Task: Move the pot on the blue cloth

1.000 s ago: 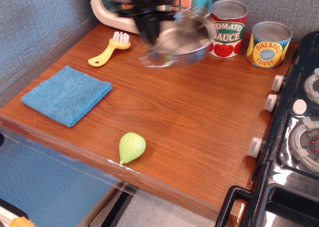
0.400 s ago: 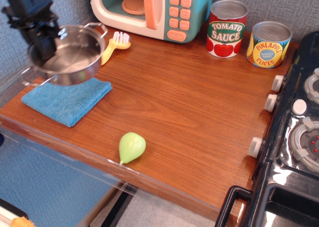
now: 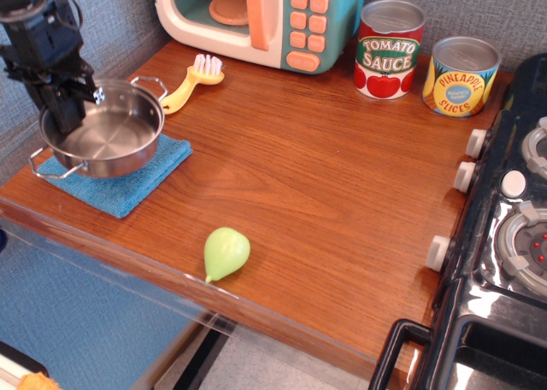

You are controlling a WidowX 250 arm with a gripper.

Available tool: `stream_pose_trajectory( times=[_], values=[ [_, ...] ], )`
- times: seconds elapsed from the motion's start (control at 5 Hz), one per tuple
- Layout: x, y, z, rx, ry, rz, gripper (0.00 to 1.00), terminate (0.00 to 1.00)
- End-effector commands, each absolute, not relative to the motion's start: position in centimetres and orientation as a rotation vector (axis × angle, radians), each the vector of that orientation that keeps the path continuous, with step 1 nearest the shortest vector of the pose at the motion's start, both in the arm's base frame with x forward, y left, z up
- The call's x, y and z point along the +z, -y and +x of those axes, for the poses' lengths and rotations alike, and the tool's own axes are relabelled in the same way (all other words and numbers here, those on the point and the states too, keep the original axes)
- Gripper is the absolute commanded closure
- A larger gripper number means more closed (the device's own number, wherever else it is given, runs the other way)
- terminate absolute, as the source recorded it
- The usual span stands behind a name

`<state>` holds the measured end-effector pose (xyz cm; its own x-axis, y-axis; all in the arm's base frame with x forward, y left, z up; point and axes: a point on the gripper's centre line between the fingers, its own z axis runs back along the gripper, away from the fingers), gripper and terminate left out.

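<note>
The shiny steel pot (image 3: 107, 139) with two wire loop handles is held just above the light-blue cloth (image 3: 128, 189) at the counter's left front. It covers most of the cloth. My black gripper (image 3: 67, 119) reaches down from the upper left and is shut on the pot's far-left rim. The fingertips are partly hidden inside the pot.
A yellow brush (image 3: 190, 82) lies just behind the pot. A toy microwave (image 3: 256, 14), a tomato sauce can (image 3: 391, 48) and a pineapple can (image 3: 461, 75) stand at the back. A green pear (image 3: 226, 251) lies near the front edge. A black stove (image 3: 513, 236) is at the right.
The gripper carried the pot from in front of the microwave to the left, and is now lowering it toward the blue cloth.
</note>
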<state>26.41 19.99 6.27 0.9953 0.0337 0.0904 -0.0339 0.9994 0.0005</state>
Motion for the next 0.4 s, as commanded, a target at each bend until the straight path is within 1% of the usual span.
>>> stream_pose_trajectory(
  times=[0.0, 0.2],
  values=[
    [5.23, -21.24, 27.45, 0.058, 0.061, 0.054, 1.00, 0.00],
    [5.02, -21.73, 27.87, 0.054, 0.051, 0.063, 1.00, 0.00]
  ],
)
